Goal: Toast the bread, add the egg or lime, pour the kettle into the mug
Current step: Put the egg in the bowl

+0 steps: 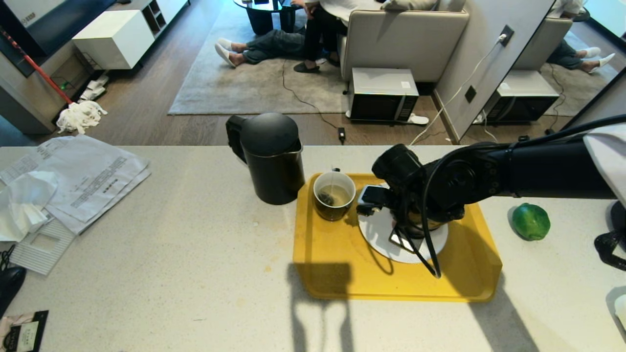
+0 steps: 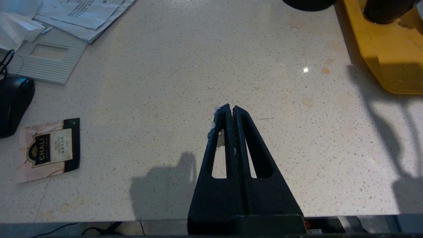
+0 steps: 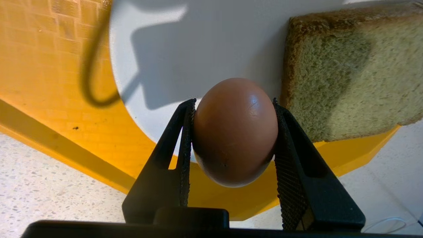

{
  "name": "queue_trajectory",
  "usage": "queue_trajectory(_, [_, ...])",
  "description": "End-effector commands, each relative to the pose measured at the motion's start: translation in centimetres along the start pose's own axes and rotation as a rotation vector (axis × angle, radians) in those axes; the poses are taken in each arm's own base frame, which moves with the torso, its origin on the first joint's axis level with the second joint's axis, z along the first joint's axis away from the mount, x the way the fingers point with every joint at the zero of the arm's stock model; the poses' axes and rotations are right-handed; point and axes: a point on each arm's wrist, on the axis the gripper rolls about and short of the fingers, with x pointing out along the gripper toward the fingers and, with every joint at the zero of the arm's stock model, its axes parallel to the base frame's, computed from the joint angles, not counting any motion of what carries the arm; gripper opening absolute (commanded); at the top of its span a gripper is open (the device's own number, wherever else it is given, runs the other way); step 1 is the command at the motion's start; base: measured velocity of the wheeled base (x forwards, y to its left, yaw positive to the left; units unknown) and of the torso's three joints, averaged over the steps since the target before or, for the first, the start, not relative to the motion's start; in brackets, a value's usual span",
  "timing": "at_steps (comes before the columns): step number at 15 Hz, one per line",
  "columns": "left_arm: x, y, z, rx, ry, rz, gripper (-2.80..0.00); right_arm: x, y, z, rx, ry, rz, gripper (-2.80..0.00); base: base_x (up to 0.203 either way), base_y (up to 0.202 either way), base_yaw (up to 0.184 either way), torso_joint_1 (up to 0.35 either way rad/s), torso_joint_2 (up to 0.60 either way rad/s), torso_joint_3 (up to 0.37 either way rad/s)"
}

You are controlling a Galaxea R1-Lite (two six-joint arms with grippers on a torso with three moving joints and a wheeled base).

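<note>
From the head camera, the black right arm reaches over the shallow yellow plastic tray (image 1: pixel 313 274) on the speckled pale stone counter (image 1: pixel 195 274), its wrist hiding most of the round white plate (image 1: pixel 376 234). The short dark mug (image 1: pixel 334 195), white inside, stands on the tray's far left corner; the tall matte black kettle (image 1: pixel 269 156) is just beyond the tray; the glossy green lime (image 1: pixel 531 221) lies on the counter to the tray's right.

Left wrist camera: the left gripper (image 2: pixel 233 110) hangs pressed together over bare counter beside the tray.

Right wrist camera: the right gripper (image 3: pixel 233 102) clamps the smooth pinkish-brown egg (image 3: pixel 235 132) between ribbed black fingers (image 3: pixel 186 138), apparently just above the plate, beside the porous, brown-crusted greenish bread slice (image 3: pixel 350 79).
</note>
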Motion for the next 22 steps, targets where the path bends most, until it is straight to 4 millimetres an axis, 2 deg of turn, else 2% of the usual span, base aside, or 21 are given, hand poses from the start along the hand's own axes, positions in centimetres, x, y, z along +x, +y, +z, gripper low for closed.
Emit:
queue_trajectory(1, [0.0, 0.0, 0.0, 0.0, 0.001, 0.0, -2.8, 0.9, 0.4, -0.1, -0.016, 0.027, 0.009, -2.8, 0.0, 0.0, 0.0, 0.0, 0.0, 0.0])
queue_trajectory(13, [0.0, 0.0, 0.0, 0.0, 0.001, 0.0, -2.8, 2.1, 0.7, 0.9, -0.043, 0.027, 0.011, -2.8, 0.0, 0.0, 0.0, 0.0, 0.0, 0.0])
queue_trajectory(14, [0.0, 0.0, 0.0, 0.001, 0.001, 0.0, -2.8, 2.2, 0.7, 0.9, -0.054, 0.027, 0.012, 0.0, 0.0, 0.0, 0.0, 0.0, 0.0, 0.0])
queue_trajectory(19, [0.0, 0.0, 0.0, 0.001, 0.001, 0.0, -2.8, 1.8, 0.5, 1.0, -0.049, 0.015, 0.005, 0.0, 0.0, 0.0, 0.0, 0.0, 0.0, 0.0])
queue_trajectory(22, [0.0, 0.0, 0.0, 0.0, 0.002, 0.0, -2.8, -0.5, -0.6, 0.6, -0.028, -0.026, -0.018, 0.0, 0.0, 0.0, 0.0, 0.0, 0.0, 0.0])
